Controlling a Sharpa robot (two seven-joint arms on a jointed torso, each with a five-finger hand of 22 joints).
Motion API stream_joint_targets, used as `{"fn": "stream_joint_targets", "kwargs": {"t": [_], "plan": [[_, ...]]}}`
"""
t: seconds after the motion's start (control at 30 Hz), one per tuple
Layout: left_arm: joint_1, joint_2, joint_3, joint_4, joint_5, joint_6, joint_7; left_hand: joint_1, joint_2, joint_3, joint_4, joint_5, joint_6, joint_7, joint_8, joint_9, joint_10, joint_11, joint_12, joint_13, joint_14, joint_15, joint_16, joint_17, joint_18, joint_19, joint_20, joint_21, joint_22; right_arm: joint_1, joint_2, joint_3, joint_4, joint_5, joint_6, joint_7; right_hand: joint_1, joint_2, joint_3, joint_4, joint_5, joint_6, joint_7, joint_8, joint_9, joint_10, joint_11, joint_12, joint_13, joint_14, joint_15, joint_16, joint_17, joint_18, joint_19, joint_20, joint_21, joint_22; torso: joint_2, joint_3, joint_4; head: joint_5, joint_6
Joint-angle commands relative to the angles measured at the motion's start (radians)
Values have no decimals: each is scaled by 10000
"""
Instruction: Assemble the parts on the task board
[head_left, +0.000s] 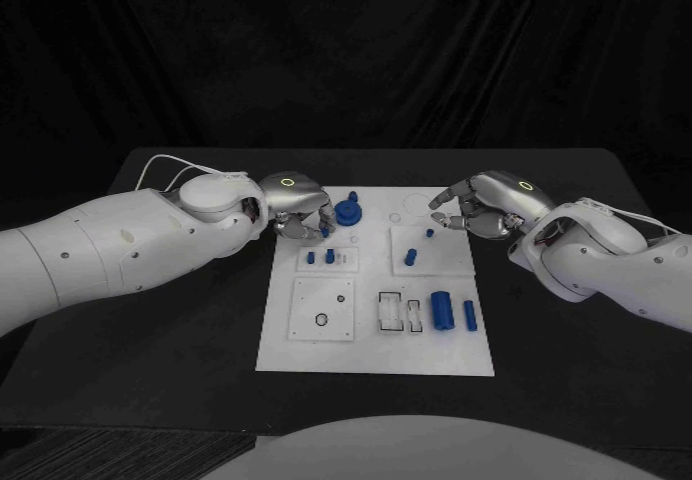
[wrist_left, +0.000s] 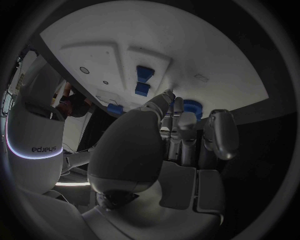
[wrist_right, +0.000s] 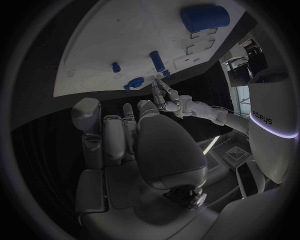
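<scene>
Your left robot hand is hovering at the task board's far-left corner, fingers closed on a small blue peg — the round blue part is standing upright just to its right, nearer this hand. Your right robot hand is hanging nearly closed, holding nothing, beyond the far-right corner.

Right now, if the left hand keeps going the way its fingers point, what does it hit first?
Probably the tall blue part standing at the task board's far edge, right beside the left hand. Height above it is unclear, so contact isn't certain.
</scene>
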Motion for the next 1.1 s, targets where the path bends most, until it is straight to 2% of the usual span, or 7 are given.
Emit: {"fn": "stream_joint_targets", "kwargs": {"t": [0.03, 0.43, 0.73, 1.1], "plan": [[-39, 59, 7, -19, -16, 167, 2, -90, 25, -15, -55, -32, -82, 18, -47, -5, -6, -11, -37, 0, -88, -9, -56, -39, -79, -80, 0, -66, 1615, -23, 13, 6, -8, -25, 73, -203, 96, 13, 58, -10, 59, 49, 15, -36, -7, 17, -80, -67, -2615, 178, -50, -58, -30, 178, -49, 3, -79, 1018, -8, 2, 2, 8, -1], [-136, 80, 6, -109, -16, 459, -138, -92, 26, -11, -65, -34, -108, 21, -74, -13, -3, -4, -67, -8, -147, -6, -117, -139, -67, -119, 2, -134, 1597, -26, 15, 6, -12, -25, 128, -250, 107, 13, 72, -14, 60, 47, 16, -39, -9, 11, -79, -79, -2627, 175, -50, -67, -37, 180, -53, 4, -92, 1015, -8, 0, 22, -18, -1], [-159, 66, 6, -104, -16, 526, -176, -92, 28, -7, -71, -32, -119, 25, -88, -18, -9, 1, -89, -14, -194, -3, -164, -217, -55, -153, 3, -193, 1581, -35, 45, 5, -27, -25, 177, -277, 117, 12, 84, -18, 61, 43, 17, -43, -10, 4, -79, -91, -2639, 170, -50, -83, -49, 183, -58, 4, -114, 1010, -4, -5, 8, 18, -1], [-169, 38, 6, -73, -16, 545, -214, -105, 43, -1, -71, -29, -123, 31, -102, -21, -19, 10, -125, -24, -238, 4, -209, -282, -48, -179, 5, -236, 1571, -46, 61, 5, -23, -25, 228, -312, 146, 13, 116, -29, 65, 35, 20, -52, -13, 8, -78, -96, -2641, 166, -49, -88, -53, 184, -63, 4, -131, 1007, -2, 2, 22, 8, -1]]}}
